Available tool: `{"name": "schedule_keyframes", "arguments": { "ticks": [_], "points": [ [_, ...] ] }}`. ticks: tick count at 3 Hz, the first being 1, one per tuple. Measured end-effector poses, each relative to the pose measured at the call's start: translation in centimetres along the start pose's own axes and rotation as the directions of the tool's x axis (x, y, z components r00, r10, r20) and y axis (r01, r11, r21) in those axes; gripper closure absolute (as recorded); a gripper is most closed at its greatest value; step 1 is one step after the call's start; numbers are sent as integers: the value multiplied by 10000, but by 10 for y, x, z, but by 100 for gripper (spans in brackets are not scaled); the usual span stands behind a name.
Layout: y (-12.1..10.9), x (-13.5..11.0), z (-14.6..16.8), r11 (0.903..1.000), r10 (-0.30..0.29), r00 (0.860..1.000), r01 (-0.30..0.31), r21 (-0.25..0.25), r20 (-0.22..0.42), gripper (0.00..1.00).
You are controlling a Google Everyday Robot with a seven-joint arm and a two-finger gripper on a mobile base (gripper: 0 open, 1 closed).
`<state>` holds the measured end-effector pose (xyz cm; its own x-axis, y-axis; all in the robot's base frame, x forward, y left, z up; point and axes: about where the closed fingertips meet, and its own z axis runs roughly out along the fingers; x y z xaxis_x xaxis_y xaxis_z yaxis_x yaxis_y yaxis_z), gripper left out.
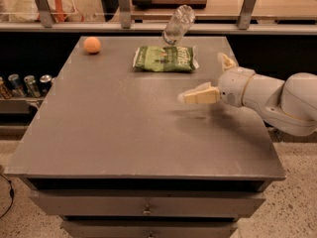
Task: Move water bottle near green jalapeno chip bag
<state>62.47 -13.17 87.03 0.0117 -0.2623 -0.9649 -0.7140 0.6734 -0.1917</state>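
The water bottle (178, 24) is a clear ribbed plastic bottle. It leans steeply, top to the upper right, at the table's far edge just behind the green jalapeno chip bag (165, 58). The bag lies flat at the far middle of the table. My gripper (213, 78) is to the right of the bag and nearer the camera, low over the table. It is open and empty. One finger (198, 95) points left and the other finger (227, 61) points toward the far edge. The gripper is well apart from the bottle.
A small orange ball (91, 44) sits at the far left of the grey table (124, 133). Several metal cans (25, 85) stand on a lower shelf to the left. A railing with posts (246, 6) and a glass panel runs behind the table's far edge.
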Motion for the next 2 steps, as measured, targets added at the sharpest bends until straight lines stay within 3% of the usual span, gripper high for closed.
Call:
{"name": "schedule_keyframes", "arguments": {
  "ticks": [1, 2],
  "points": [
    [5, 1, -34, 10000, -66, 9992, 68, 58, -406, 0],
    [7, 0, -34, 9999, -127, 9991, 127, 13, -395, 0]
  ]
}}
